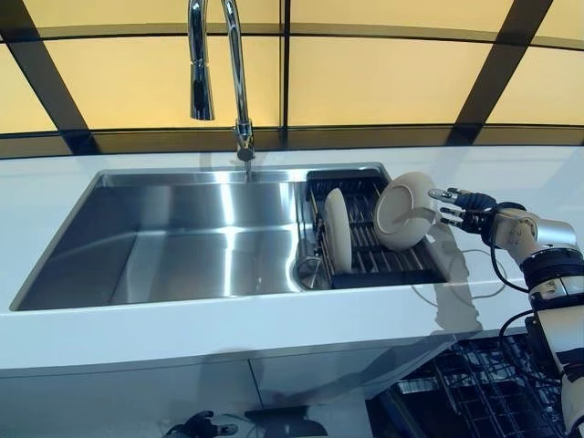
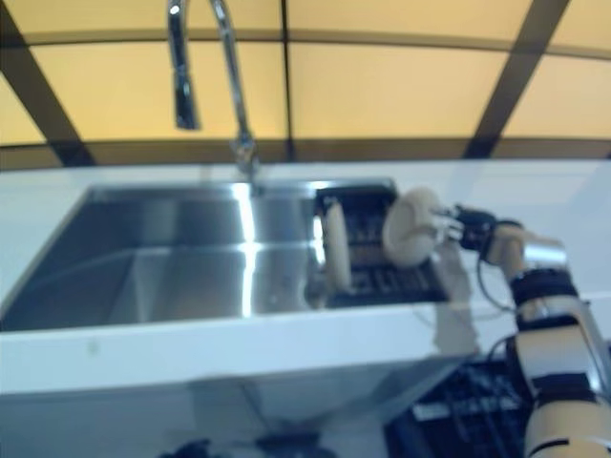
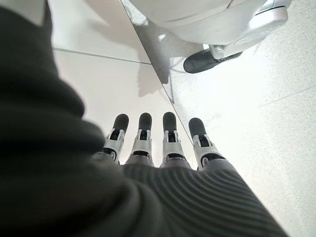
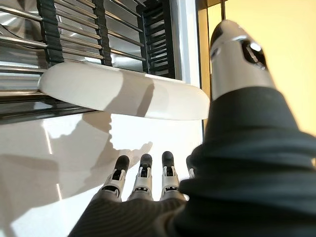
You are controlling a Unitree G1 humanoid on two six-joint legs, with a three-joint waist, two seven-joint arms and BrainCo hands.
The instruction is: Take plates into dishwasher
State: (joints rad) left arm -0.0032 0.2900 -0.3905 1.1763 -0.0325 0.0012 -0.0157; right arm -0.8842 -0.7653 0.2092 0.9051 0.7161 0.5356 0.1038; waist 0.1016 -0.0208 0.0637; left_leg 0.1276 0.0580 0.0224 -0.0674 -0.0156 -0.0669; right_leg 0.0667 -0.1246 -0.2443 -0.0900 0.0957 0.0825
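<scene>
Two cream plates stand in a black dish rack (image 1: pixel 365 265) at the right end of the sink. One plate (image 1: pixel 337 230) is upright on its edge. The other plate (image 1: pixel 404 211) leans tilted toward the rack's right side. My right hand (image 1: pixel 464 210) is level with this tilted plate, just right of its rim, fingers straight and pointing at it. In the right wrist view the plate's rim (image 4: pixel 123 92) lies a little beyond the fingertips (image 4: pixel 144 168), with a gap between them. My left hand (image 3: pixel 153 148) hangs low, open and holding nothing, over the floor.
A steel sink basin (image 1: pixel 182 246) with a tall faucet (image 1: pixel 239 82) fills the white counter (image 1: pixel 274 333). The open dishwasher's dark wire rack (image 1: pixel 474 388) sits below the counter at the lower right, under my right arm.
</scene>
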